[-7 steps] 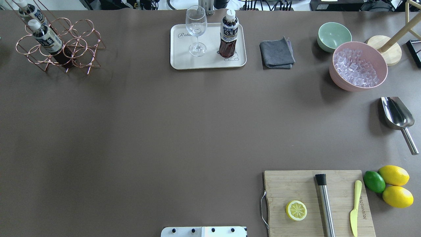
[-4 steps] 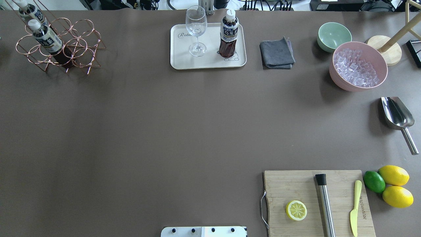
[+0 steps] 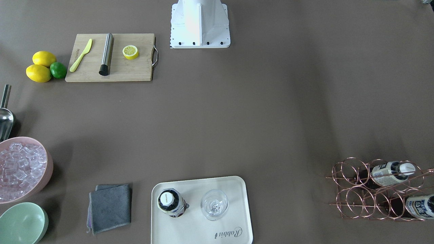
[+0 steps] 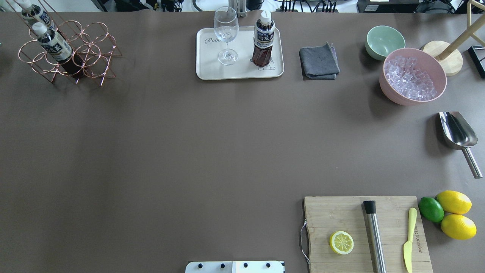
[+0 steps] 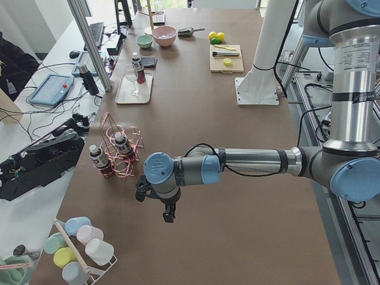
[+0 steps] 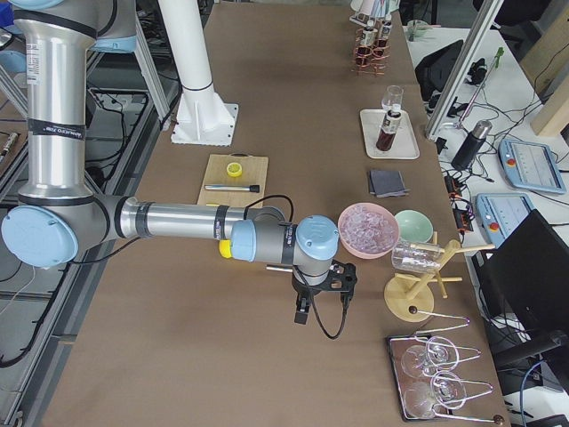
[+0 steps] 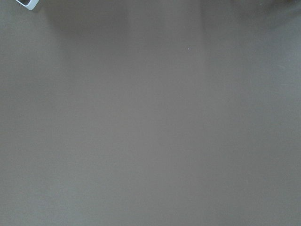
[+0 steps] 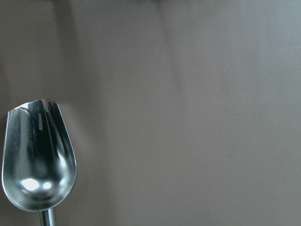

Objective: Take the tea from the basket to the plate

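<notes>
One tea bottle (image 4: 263, 41) stands upright on the cream plate (image 4: 212, 72), next to a stemmed glass (image 4: 226, 34); it also shows in the front view (image 3: 169, 203). The copper wire basket (image 4: 94, 57) sits at the far left and holds two more tea bottles (image 4: 53, 45) (image 4: 34, 13). My left gripper (image 5: 167, 212) shows only in the left side view, low over bare table short of the basket; I cannot tell if it is open. My right gripper (image 6: 304, 310) shows only in the right side view, near the pink bowl; I cannot tell its state either.
A grey cloth (image 4: 319, 61), a green bowl (image 4: 384, 41) and a pink bowl of ice (image 4: 413, 76) lie right of the plate. A metal scoop (image 4: 456, 131) is at the right edge. A cutting board (image 4: 329, 212) with a lemon half, muddler and knife is near right.
</notes>
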You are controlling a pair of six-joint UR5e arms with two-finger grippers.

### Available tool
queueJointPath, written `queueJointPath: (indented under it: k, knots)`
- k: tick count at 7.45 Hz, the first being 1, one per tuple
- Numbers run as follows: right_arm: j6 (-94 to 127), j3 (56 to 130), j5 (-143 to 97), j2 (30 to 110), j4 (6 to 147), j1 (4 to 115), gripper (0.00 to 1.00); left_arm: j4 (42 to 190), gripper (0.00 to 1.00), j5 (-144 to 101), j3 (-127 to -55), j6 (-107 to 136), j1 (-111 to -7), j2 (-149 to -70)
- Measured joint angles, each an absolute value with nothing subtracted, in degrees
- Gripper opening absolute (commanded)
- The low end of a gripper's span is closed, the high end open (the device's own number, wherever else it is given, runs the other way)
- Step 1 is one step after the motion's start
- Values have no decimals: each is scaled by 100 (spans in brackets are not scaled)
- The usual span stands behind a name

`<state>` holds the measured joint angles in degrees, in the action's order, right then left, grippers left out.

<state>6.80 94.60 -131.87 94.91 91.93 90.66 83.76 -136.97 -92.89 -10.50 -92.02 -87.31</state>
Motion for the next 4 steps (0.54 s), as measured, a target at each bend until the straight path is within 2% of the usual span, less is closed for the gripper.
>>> queueJointPath:
  k: [4]
  knots:
    - [677, 9464, -13192, 9492, 9193, 9070, 100, 8383, 98, -13687, -9321, -1041, -9199, -8745]
